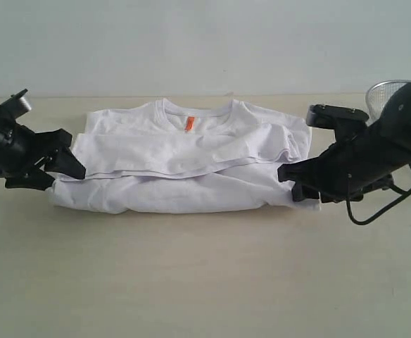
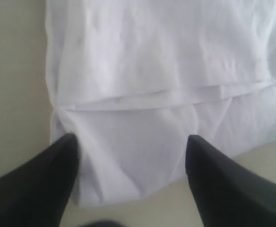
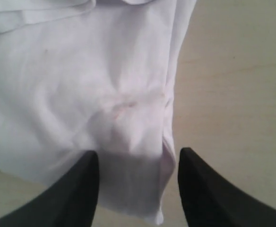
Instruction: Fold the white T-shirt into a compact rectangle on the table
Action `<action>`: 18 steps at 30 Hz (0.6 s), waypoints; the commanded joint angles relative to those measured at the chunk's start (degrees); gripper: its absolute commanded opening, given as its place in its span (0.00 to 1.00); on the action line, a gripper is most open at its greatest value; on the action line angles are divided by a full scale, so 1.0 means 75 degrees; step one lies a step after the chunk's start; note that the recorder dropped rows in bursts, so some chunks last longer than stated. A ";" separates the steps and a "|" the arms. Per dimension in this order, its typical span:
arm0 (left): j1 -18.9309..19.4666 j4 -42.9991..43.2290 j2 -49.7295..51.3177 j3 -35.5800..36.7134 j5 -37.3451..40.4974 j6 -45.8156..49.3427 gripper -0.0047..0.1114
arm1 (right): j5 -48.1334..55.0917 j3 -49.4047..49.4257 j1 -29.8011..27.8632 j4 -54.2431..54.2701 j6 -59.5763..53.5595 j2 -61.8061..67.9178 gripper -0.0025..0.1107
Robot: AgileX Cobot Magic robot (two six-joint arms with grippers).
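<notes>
Since the left gripper (image 2: 131, 142) gapes wide and the right gripper (image 3: 138, 158) stands parted astride the white T-shirt (image 1: 191, 162) — nothing pinched yet — both should bite all layers evenly.

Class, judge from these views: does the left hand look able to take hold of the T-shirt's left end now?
Probably yes. The left hand is open, its fingers spread over the left end of the white T-shirt, with nothing between them and the cloth.
</notes>
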 commanded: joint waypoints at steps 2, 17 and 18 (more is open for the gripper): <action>-0.0037 -0.0048 -0.0003 0.0038 0.0130 0.0064 0.57 | -0.0168 0.0015 -0.0040 0.0360 -0.0434 -0.0007 0.43; -0.0037 -0.0096 0.0738 0.0038 0.0165 -0.0049 0.50 | -0.0353 0.0015 -0.0040 0.0500 -0.0434 -0.0007 0.41; -0.0037 -0.0138 0.0751 0.0038 0.0151 -0.0049 0.47 | -0.0353 0.0015 -0.0040 0.0500 -0.0434 -0.0007 0.39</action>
